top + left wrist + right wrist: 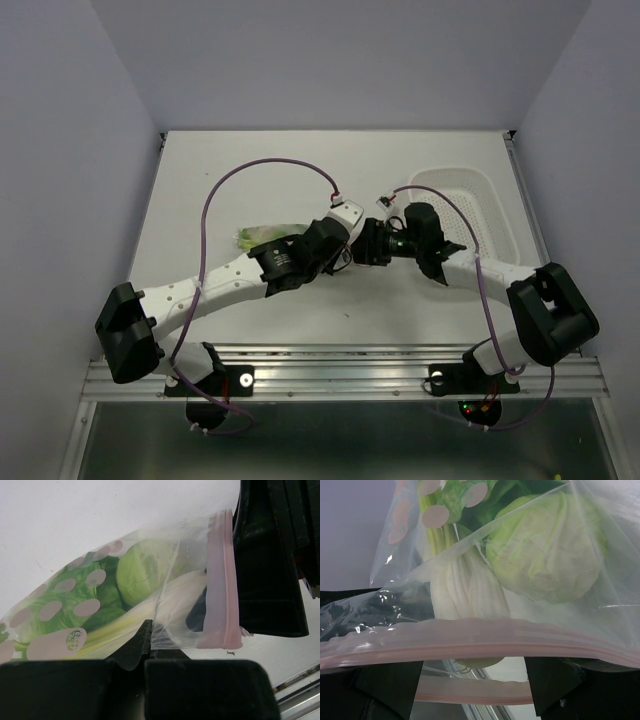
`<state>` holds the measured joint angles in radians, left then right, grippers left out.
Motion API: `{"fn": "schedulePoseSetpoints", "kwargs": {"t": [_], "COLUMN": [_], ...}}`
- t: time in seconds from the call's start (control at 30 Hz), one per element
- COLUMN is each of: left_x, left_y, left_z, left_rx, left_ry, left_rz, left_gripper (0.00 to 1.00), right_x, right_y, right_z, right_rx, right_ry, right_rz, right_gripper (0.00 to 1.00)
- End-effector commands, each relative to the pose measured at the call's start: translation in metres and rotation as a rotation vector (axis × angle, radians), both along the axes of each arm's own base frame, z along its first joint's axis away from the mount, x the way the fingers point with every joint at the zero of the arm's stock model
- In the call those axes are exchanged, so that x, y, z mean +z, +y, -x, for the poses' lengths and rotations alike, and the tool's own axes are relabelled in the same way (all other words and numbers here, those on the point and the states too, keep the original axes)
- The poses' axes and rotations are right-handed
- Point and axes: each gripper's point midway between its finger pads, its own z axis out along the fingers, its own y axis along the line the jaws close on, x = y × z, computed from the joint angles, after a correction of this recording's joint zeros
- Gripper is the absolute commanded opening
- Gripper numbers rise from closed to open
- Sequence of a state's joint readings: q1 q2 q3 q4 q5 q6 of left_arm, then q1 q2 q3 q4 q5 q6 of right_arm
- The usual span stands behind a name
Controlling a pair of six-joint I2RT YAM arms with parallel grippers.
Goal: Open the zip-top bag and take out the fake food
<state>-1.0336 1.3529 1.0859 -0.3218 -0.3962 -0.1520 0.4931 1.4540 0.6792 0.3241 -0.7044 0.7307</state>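
Plastic is sitting clenched in my left gripper [143,652], whose jaws are pressing tight on the lower edge of the zip-top bag [170,575]. My right gripper [475,682] is facing it with jaws standing wide apart, pinching nothing that I can make out. The pink zipper strip [470,640] is running crosswise from one finger to the other, its long axis lying along my closing line. A second lip of it is showing lower down between the fingers, so I am judging the mouth to be partly parted. The strip is lying just in front of the right jaws, making that arm the nearer one for the pull. Behind it the fake food [545,550] is crowding the bag: a pale cabbage ball, a white-stemmed stalk [467,592], leafy greens. Pink ovals are dotting the film, and a small round sticker [74,636] is carrying print too small to read. Beyond, on the table [250,165], a white basket [470,205] is waiting to the right
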Motion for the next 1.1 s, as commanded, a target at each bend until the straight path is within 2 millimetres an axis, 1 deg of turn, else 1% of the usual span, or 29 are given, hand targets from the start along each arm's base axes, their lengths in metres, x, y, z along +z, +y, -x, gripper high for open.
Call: {"fn": "schedulePoseSetpoints", "kwargs": {"t": [0.0, 0.13, 0.2, 0.3, 0.33, 0.4, 0.43, 0.57, 0.73, 0.87, 0.97, 1.0, 1.03, 1.07], "left_x": [0.013, 0.013, 0.013, 0.013, 0.015, 0.015, 0.015, 0.011, 0.010, 0.006, 0.003, 0.001, 0.002, 0.000], "left_y": [-0.009, -0.009, -0.009, -0.008, -0.008, -0.007, -0.007, -0.004, -0.003, 0.005, 0.009, 0.011, 0.011, 0.013], "left_z": [0.000, 0.000, 0.001, 0.002, 0.002, 0.002, 0.002, 0.001, 0.000, -0.001, -0.003, -0.003, -0.004, -0.005], "left_rx": [0.004, 0.005, 0.007, 0.007, 0.010, 0.011, 0.012, 0.026, 0.040, 0.066, 0.084, 0.087, 0.092, 0.092], "left_ry": [-0.033, -0.035, -0.034, -0.033, -0.037, -0.036, -0.039, -0.037, -0.044, -0.055, -0.058, -0.056, -0.061, -0.060], "left_rz": [0.068, 0.067, 0.070, 0.079, 0.088, 0.089, 0.089, 0.079, 0.086, 0.072, 0.054, 0.050, 0.058, 0.056], "left_gripper": [0.00, 0.00, 0.00, 0.00, 0.00, 0.00, 0.00, 0.00, 0.00, 0.00, 0.00, 0.00, 0.00, 0.00], "right_x": [0.017, 0.015, 0.014, 0.015, 0.016, 0.015, 0.016, 0.018, 0.016, 0.019, 0.027, 0.028, 0.033, 0.034], "right_y": [0.008, 0.016, 0.017, 0.016, 0.016, 0.015, 0.015, 0.011, 0.000, -0.006, -0.012, -0.013, -0.018, -0.022], "right_z": [-0.007, -0.005, -0.007, -0.010, -0.010, -0.010, -0.009, -0.009, -0.015, -0.013, -0.014, -0.012, -0.014, -0.015], "right_rx": [-0.006, 0.015, 0.007, -0.007, -0.010, -0.009, -0.008, -0.021, -0.087, -0.102, -0.117, -0.117, -0.133, -0.140], "right_ry": [-0.080, -0.080, -0.083, -0.091, -0.093, -0.089, -0.088, -0.098, -0.111, -0.122, -0.146, -0.144, -0.155, -0.155], "right_rz": [-0.036, -0.047, -0.044, -0.041, -0.041, -0.036, -0.037, -0.014, 0.059, 0.087, 0.090, 0.099, 0.097, 0.103], "right_gripper": [0.79, 0.79, 0.76, 0.64, 0.56, 0.45, 0.38, 0.24, 0.17, 0.11, 0.09, 0.06, 0.01, 0.01]}}
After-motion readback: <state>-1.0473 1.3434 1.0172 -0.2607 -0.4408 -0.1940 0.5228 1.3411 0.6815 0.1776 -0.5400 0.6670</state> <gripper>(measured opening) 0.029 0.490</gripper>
